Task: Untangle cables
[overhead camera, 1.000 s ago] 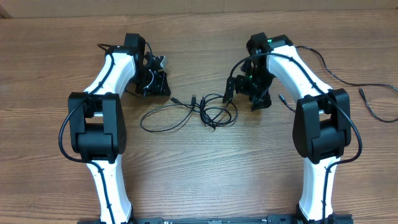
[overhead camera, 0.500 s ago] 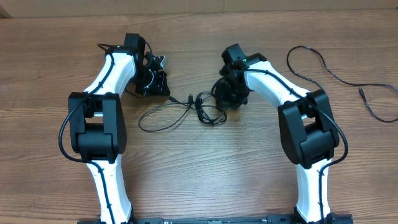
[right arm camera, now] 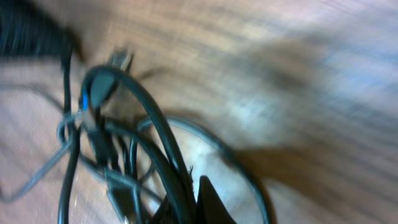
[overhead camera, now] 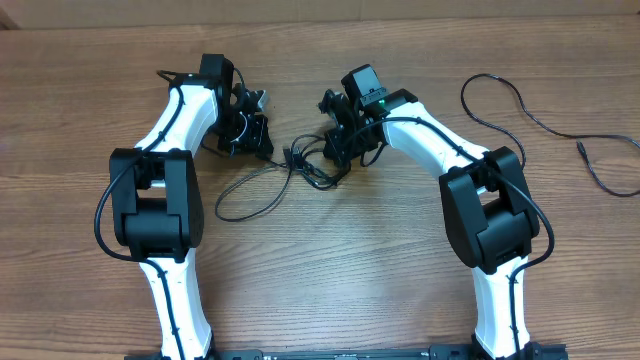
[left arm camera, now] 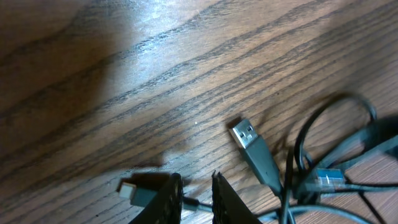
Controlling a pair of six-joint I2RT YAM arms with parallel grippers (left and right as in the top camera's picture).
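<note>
Right gripper (overhead camera: 338, 158), fingers pressed together, pinches the cables (overhead camera: 312, 172) at upper centre of the overhead view. Left gripper (left arm camera: 195, 182), nearly closed, is over one thin cord left of a USB plug (left arm camera: 255, 146).

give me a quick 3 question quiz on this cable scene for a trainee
1. True or false: the tangled cables lie between the left hand and the right hand.
2. Which plug lies on the wooden table in the left wrist view? A) USB-A plug B) mains plug C) headphone jack
3. Fill in: the right hand is ___ on a cable strand.
Key: 1 true; 2 A; 3 shut
</note>
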